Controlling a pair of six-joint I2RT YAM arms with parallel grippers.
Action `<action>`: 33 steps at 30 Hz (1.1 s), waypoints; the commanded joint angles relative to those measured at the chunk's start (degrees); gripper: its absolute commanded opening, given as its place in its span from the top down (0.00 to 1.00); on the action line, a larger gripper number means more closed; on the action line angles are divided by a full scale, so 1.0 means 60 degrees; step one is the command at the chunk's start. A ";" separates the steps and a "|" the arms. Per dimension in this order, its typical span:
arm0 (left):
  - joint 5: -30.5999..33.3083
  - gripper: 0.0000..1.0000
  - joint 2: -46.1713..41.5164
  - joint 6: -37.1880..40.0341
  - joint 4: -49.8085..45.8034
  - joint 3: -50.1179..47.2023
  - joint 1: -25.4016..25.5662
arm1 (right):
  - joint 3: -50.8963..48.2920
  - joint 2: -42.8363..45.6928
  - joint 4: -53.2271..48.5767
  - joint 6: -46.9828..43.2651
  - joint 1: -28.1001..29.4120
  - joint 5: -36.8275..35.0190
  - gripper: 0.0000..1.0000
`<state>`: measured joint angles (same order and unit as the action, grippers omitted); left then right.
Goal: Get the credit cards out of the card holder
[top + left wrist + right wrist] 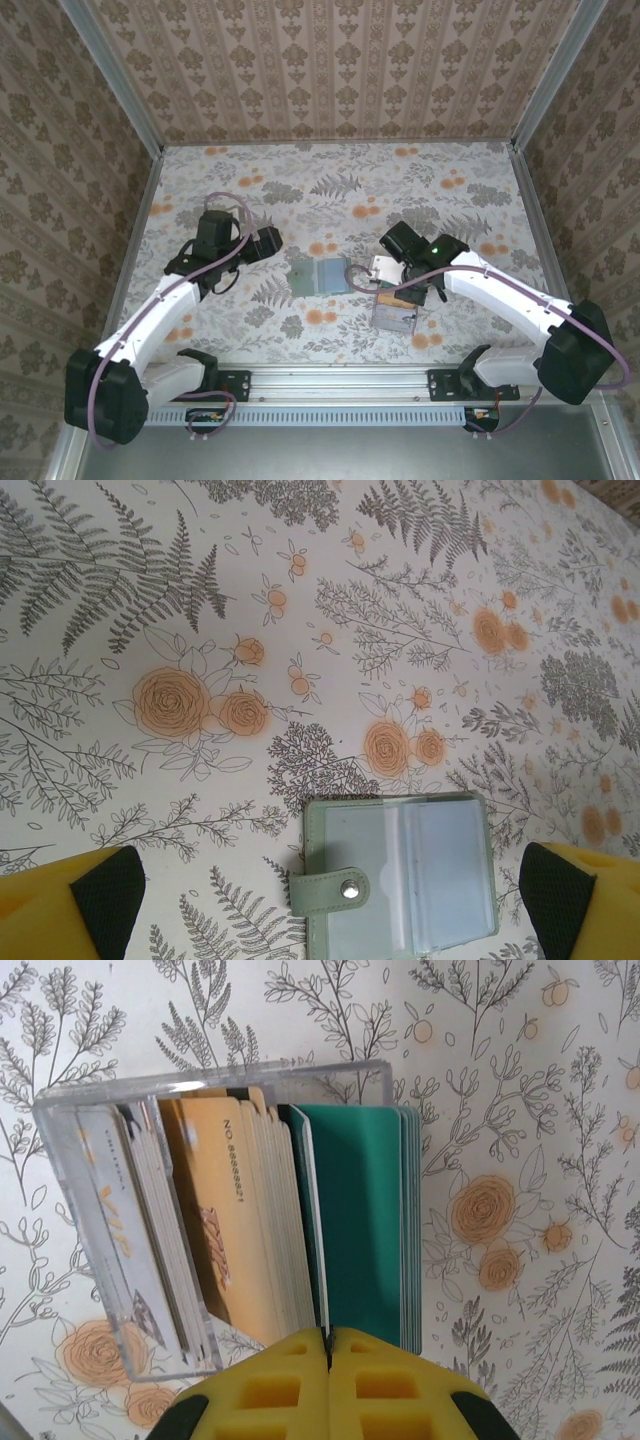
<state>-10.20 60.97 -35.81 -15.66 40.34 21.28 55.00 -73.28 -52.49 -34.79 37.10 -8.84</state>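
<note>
Left gripper (pixel 266 240): spread wide and holding nothing. Its yellow fingers (pixel 100 900) sit at the two lower corners of the wrist view.
Card holder (pixel 318 277): lies open and flat on the flowered table (pixel 460 200), mid-table between the two arms. Its snap tab (pixel 330 890) sticks out from one edge. The clear sleeves look empty to me, but I can't be sure.
Long axis: runs left to right across the table, as seen from above.
Bearing: the holder is to the right of the left gripper and a little nearer the bases, near but not touching.
Right gripper (pixel 328 1355): pressed shut above the tray. A thin card edge seems to run into the seam, but I cannot tell whether it is gripped.
Tray (pixel 60 1130): clear-walled, right of the holder, with tan cards (pixel 230 1230) and teal cards (pixel 360 1220) standing on edge.
Nearer arm: probably the left, and the right is busy at the tray. The open left gripper looks readier to me.
</note>
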 commanded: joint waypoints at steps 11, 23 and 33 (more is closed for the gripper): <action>0.1160 0.00 -0.1600 0.0214 0.0952 -0.1170 -0.0129 | 0.0021 -0.0116 0.0515 0.0391 -0.0221 -0.0529 0.67; 0.2036 0.00 -0.1415 0.0815 -0.0277 -0.0493 -0.0578 | -0.0375 0.1510 0.2989 0.3793 -0.1028 -0.1023 0.29; 0.3647 0.00 -0.0530 0.2593 -0.0985 0.0366 -0.0957 | -0.2486 0.2772 0.7011 0.6842 -0.2582 -0.2452 0.00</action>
<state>5.54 56.14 -26.46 -19.07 40.12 16.01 43.13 -57.49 -20.29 -1.69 24.03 -17.82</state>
